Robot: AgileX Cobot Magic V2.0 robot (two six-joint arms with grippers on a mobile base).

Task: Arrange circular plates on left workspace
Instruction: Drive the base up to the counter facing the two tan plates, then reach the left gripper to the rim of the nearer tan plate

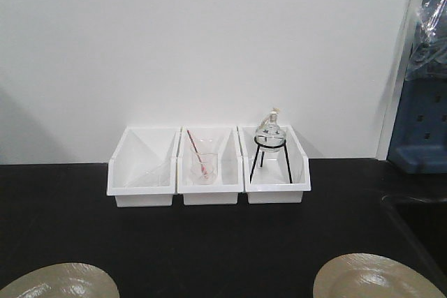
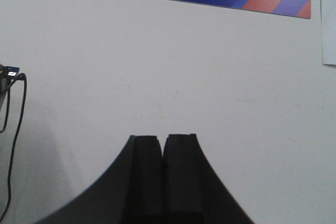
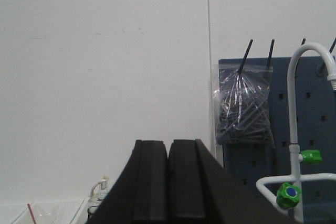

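Two round tan plates lie on the black benchtop (image 1: 223,242) at the front edge of the front view, both cut off by the frame. One plate (image 1: 59,280) is at the bottom left, the other plate (image 1: 377,277) at the bottom right, near the sink. Neither gripper shows in the front view. My left gripper (image 2: 164,139) is shut and empty, pointing at the white wall. My right gripper (image 3: 169,142) is shut and empty, also raised toward the wall. No plate shows in either wrist view.
Three white bins stand in a row at the back: a left bin (image 1: 142,169), a middle bin (image 1: 209,165) with a beaker and red rod, and a right bin (image 1: 274,165) with a flask on a black tripod. A sink basin (image 1: 419,221) lies right; a tap (image 3: 299,103) and pegboard stand there.
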